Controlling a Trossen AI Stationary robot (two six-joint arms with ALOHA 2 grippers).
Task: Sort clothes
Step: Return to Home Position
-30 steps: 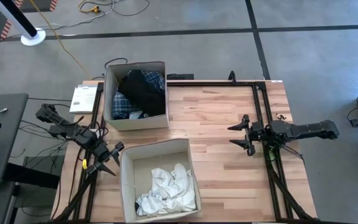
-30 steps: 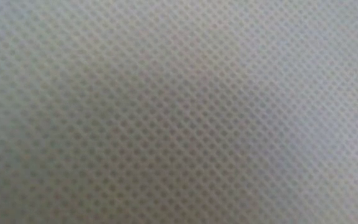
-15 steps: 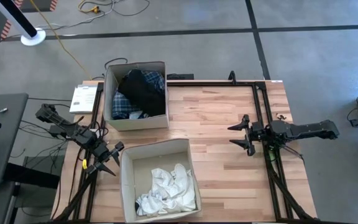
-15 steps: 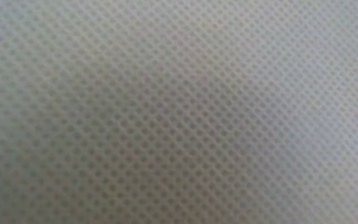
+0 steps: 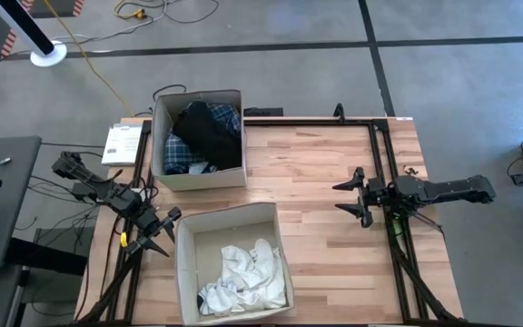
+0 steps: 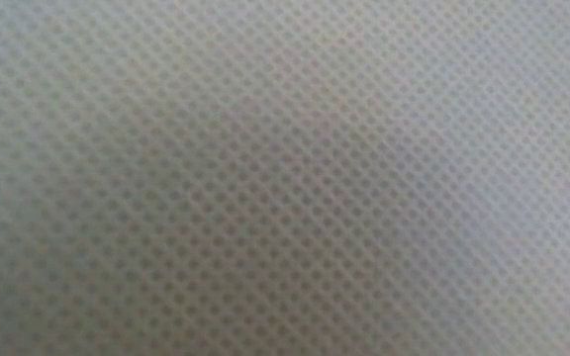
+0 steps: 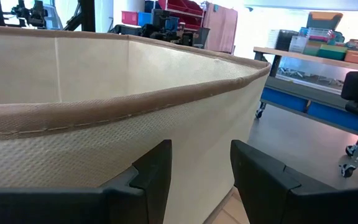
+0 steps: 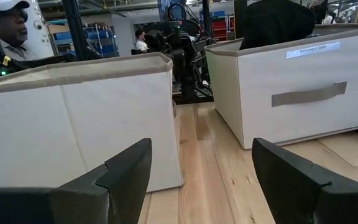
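Now my left pincer point(image 5: 165, 232) rests released at the desk's point(image 5: 320, 168) left edge, just beside the near box point(image 5: 225, 213) holding white clothes point(image 5: 243, 277). Dark and plaid clothes point(image 5: 202, 136) fill the far box point(image 5: 198, 177). My right pincer point(image 5: 340, 197) rests spread and empty.

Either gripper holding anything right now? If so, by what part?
Nothing held: the left gripper is open and empty beside the fabric bin of white clothes; the right gripper is open and empty over the table.
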